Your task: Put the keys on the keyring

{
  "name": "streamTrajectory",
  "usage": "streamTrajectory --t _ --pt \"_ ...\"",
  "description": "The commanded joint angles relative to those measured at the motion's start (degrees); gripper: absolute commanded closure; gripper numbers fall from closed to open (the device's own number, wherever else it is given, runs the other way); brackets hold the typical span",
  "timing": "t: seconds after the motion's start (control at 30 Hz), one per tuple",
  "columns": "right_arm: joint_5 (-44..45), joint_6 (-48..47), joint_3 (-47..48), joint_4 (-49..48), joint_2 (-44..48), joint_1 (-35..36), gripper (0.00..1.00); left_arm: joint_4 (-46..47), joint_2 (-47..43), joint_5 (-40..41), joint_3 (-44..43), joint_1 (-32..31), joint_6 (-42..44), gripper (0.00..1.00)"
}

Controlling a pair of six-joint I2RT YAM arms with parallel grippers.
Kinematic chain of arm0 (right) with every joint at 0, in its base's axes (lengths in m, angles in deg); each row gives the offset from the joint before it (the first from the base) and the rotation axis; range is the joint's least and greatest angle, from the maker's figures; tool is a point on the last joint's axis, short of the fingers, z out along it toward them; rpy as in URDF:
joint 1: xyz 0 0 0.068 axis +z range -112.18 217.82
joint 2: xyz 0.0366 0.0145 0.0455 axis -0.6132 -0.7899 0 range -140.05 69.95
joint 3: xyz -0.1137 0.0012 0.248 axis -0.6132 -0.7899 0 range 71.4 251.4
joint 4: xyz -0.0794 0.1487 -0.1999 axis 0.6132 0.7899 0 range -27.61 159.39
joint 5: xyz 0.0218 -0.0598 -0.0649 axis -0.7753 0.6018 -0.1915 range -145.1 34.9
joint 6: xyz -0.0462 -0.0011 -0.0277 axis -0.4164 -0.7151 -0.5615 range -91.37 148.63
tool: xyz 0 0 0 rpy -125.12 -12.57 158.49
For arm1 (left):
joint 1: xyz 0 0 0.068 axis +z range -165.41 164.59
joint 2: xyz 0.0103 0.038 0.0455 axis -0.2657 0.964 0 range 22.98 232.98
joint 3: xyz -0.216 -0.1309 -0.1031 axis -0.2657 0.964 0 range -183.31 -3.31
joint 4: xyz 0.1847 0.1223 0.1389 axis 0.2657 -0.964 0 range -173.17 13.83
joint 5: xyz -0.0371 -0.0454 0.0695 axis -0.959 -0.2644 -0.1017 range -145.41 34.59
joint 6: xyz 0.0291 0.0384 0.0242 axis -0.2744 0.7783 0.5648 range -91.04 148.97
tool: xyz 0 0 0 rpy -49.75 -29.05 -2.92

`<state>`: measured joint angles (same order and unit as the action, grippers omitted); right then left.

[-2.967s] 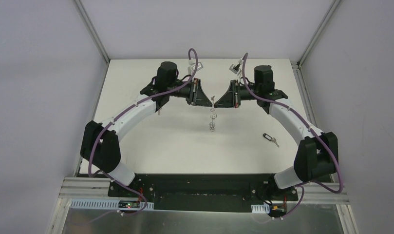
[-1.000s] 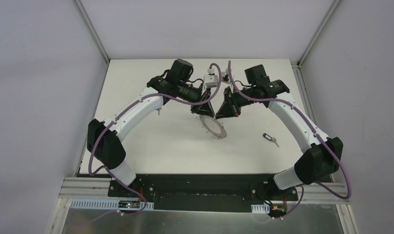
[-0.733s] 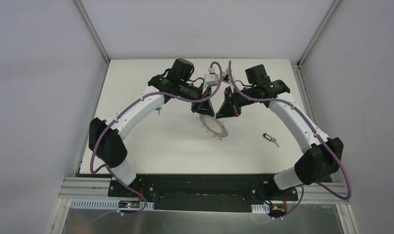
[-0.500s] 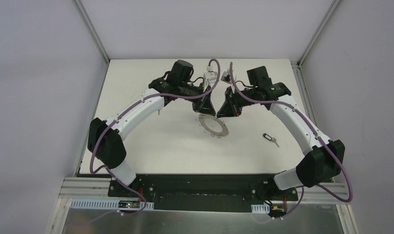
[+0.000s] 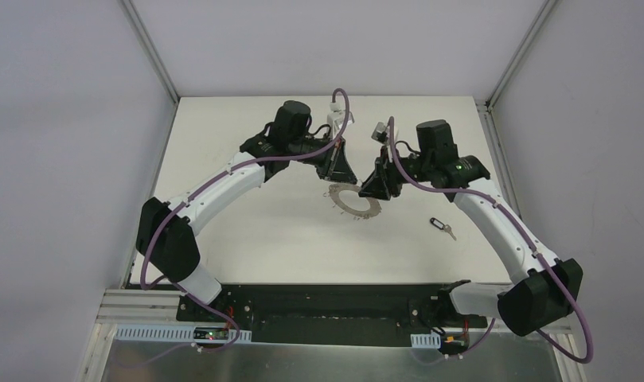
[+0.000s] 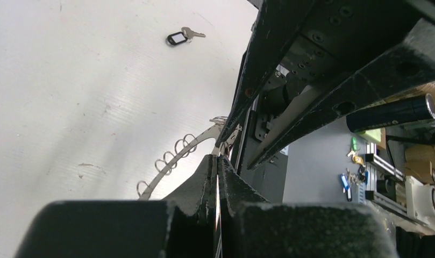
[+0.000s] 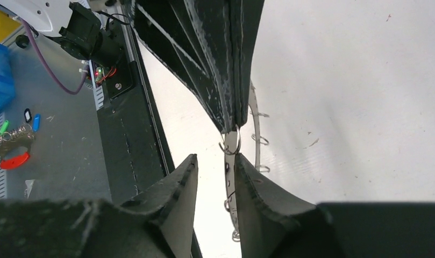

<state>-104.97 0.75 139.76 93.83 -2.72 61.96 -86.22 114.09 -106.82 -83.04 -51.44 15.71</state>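
- The left hand [image 6: 215, 160] is pinched tight on the rim of the keyring [image 5: 355, 200], mid-frame in the top view.
- The right hand [image 7: 212, 167] is narrowly parted around that rim.
- The black-headed key [image 5: 440, 225] lies on the counter [image 5: 255, 239], right of centre, well apart.

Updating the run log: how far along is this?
Done: no key visible on the keyring. In hand: left gripper pinches its edge, right gripper open around it. Left: black key lies loose on the table; blue key not in view.
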Motion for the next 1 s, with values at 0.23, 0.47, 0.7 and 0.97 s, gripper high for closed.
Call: streamTrajectory --t 0.23,0.47,0.7,0.97 --pt "4.0 -1.1 -1.3 -0.5 1.7 0.5 0.95 3.6 -3.0 7.0 -1.3 0.1 -5.7 1.0" --pt "5.1 2.1 -1.3 -3.6 1.3 1.2 1.0 0.6 -2.3 13.8 -2.2 -0.1 -6.8 1.0" --pt "8.1 8.1 0.1 -6.2 -2.1 1.6 1.0 -4.1 -0.4 23.0 -4.5 -0.8 -11.7 1.0" --pt "13.1 14.4 1.7 -8.2 -7.0 2.0 1.0 -9.9 2.6 28.8 -8.8 -1.6 -14.6 1.0"
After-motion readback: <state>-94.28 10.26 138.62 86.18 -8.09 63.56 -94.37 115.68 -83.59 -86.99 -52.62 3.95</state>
